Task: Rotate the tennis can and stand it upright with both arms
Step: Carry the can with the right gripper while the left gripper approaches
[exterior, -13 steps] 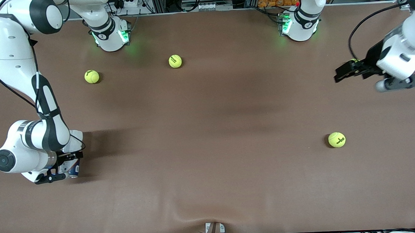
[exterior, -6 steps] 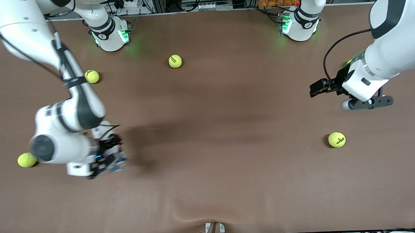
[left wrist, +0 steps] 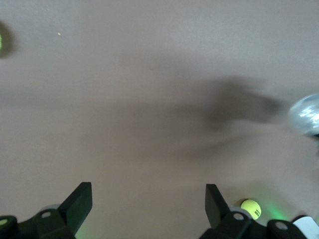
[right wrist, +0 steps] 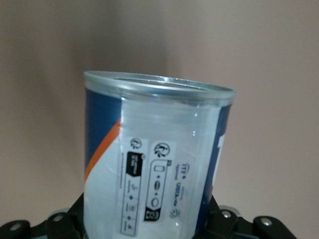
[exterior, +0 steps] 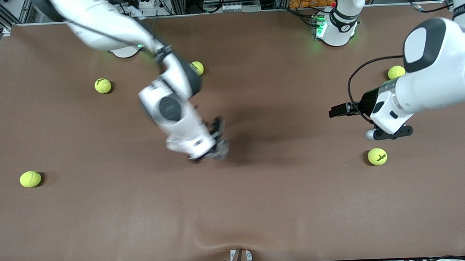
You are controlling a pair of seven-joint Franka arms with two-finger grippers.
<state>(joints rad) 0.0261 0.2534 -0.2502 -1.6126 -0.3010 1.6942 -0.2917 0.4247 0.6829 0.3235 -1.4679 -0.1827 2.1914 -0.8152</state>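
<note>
The tennis can (right wrist: pixel 154 164), clear plastic with a white and dark-blue label and a silvery rim, sits between the fingers of my right gripper (right wrist: pixel 149 221), open rim pointing away from the wrist. In the front view the right gripper (exterior: pixel 216 143) holds the blurred can (exterior: pixel 222 151) over the middle of the table. My left gripper (exterior: pixel 335 111) is open and empty over the table toward the left arm's end, pointing at the can. In the left wrist view its fingers (left wrist: pixel 82 196) stand wide apart and the can's silvery end (left wrist: pixel 305 113) shows at the frame's edge.
Several yellow-green tennis balls lie on the brown table (exterior: pixel 283 206): one (exterior: pixel 377 156) close under the left wrist, one (exterior: pixel 396 72) beside the left arm, one (exterior: pixel 196 67) partly hidden by the right arm, and two (exterior: pixel 103 85) (exterior: pixel 30 179) toward the right arm's end.
My right arm has swung the can from the right arm's end of the table to over the middle. My left gripper has moved in toward the middle.
</note>
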